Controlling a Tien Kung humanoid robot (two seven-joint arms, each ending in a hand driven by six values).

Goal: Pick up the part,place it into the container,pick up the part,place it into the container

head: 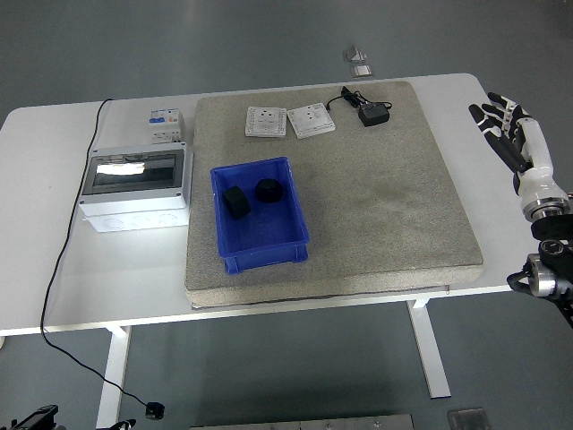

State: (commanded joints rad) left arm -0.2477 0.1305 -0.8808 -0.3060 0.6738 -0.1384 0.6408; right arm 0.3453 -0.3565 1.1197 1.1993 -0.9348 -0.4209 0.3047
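You're looking at a white table (89,269) with rounded corners on a grey floor; a coarse grey mat (376,197) covers most of its middle and right. A black cable (63,251) runs off the table's near edge to the floor.

The blue plastic bin (260,219), rectangular with its long axis running near edge to far edge and slightly skewed, sits on the mat's left part. Two black parts lie in its far half, close but apart: a blocky one (235,202) to the left, a rounder one (267,189) to the right.

Left of the mat: a grey enclosure with a clear lid (134,186), and a small breaker unit (164,122) toward the far edge.

At the mat's far edge: two white square switch plates (288,120) and a black adapter (372,114).

Your right hand (515,143) is at the table's right edge, fingers spread, holding nothing.
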